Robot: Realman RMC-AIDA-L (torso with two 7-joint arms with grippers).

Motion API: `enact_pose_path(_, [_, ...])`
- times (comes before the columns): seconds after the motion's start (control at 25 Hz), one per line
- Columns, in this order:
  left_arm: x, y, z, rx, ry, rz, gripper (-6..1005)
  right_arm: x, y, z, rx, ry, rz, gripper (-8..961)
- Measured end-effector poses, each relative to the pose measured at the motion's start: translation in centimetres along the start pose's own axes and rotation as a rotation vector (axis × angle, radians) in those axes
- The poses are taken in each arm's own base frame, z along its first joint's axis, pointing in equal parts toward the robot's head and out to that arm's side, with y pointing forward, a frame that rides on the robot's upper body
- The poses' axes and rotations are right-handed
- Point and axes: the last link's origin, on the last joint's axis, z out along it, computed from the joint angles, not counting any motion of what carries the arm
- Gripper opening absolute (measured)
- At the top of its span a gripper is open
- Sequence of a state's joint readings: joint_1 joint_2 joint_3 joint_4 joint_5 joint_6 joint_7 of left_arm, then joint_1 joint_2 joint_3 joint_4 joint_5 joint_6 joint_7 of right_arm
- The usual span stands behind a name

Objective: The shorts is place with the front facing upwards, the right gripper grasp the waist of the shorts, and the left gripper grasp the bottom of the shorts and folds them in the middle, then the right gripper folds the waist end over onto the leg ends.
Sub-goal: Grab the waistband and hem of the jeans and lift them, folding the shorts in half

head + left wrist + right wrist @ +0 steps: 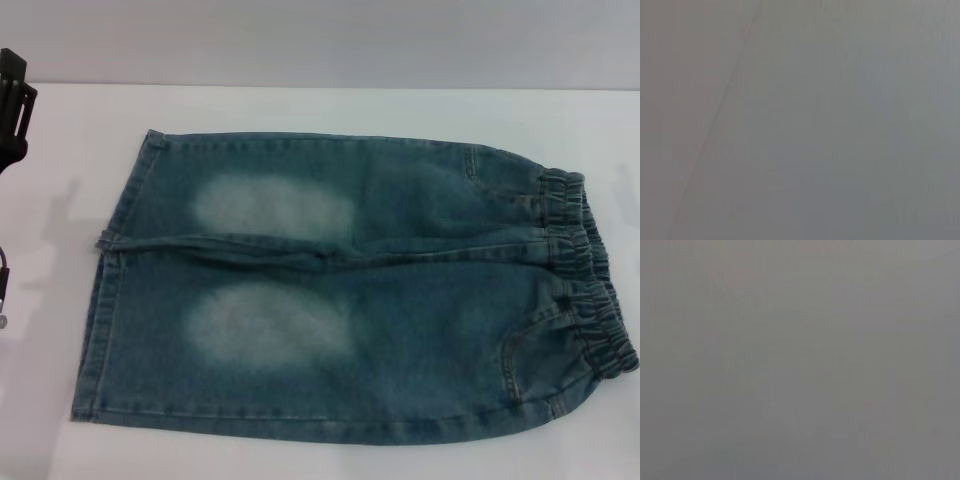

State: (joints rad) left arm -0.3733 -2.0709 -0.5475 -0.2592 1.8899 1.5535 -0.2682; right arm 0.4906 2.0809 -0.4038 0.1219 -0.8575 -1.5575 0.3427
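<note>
The denim shorts [400,300] lie flat on the white table [300,110] in the head view, with two faded patches on the legs. Their ruffled elastic waist [585,270] points right. The bottom of the shorts, two straight leg hems [92,340], points left. Part of my left gripper [14,100] shows as a black piece at the far left edge, raised and apart from the hems. My right gripper is out of view. Both wrist views show only a plain grey surface.
Bare white table surrounds the shorts on the far side and to the left. A grey wall [320,40] rises behind the table's far edge. The waist reaches close to the right border of the head view.
</note>
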Motion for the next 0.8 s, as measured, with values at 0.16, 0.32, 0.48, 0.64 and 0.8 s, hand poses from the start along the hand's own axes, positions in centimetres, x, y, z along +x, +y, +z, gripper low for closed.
enact_pose_path(0.16, [0.0,-0.1,-0.1,0.002,-0.001,-0.001,787,0.0,-0.1,-0.1,0.009,0.001,0.001,748])
enact_pose_path(0.32, [0.1,-0.3,0.0,0.013,0.001,-0.007,786,0.0,-0.2,-0.2,0.016,0.0,0.004,748])
enact_pose_path(0.48, [-0.1,-0.7,0.2,0.043,-0.013,-0.054,784,0.1,-0.2,-0.3,0.019,0.005,0.004,748])
enact_pose_path(0.64, [-0.2,-1.3,0.2,0.045,-0.033,-0.106,783,0.1,-0.4,-0.5,0.024,0.009,0.002,748])
enact_pose_path(0.8, [-0.1,-1.7,0.2,0.028,-0.04,-0.139,781,0.1,-0.4,-0.6,0.025,0.009,0.003,749])
